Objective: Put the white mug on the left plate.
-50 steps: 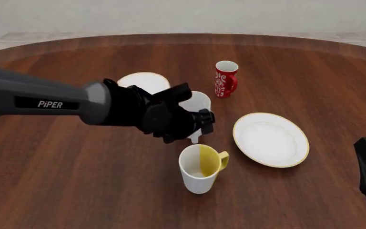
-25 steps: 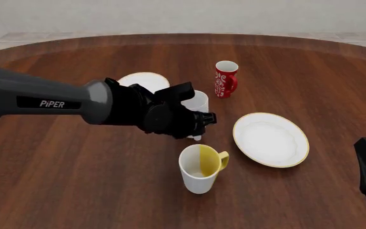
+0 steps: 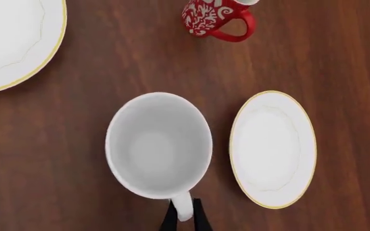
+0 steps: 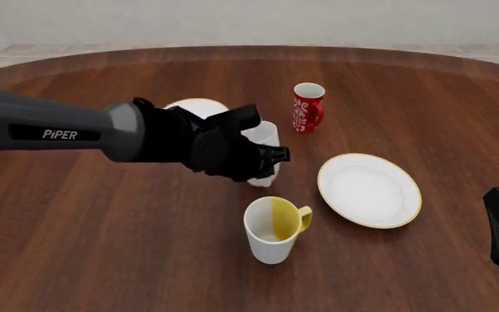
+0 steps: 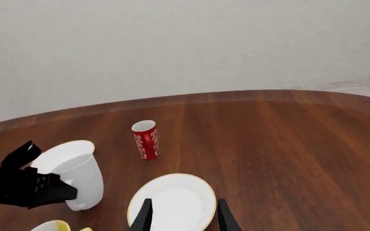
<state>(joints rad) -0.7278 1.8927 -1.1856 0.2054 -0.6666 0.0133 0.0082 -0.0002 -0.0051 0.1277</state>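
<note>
- Now, on the brown desk (image 4: 93,247) we are in the carry step, as we read it: the white mug (image 4: 265,134) seems to hang a little above the wood, though we cannot be sure it is clear of the surface.
- The larger gold-rimmed plate (image 4: 369,190) lies well to the right and is not our target; we leave it alone.
- The left plate (image 4: 195,106) sits just beyond and left of the mug, partly hidden by our arm in the front view; in the left wrist view the two are beside each other, not overlapping.
- Our left pincer (image 4: 262,162) is clenched on the mug's handle, which shows between its two dark fingers.
- The yellow-lined mug (image 4: 275,227) and the red mug (image 4: 308,107) stand clear of the path, so we judge the next move calls for a short sideways shift over the plate, then a level lowering.
- The right pincer (image 5: 181,216) stays out of it, jaws parted and holding nothing.
</note>
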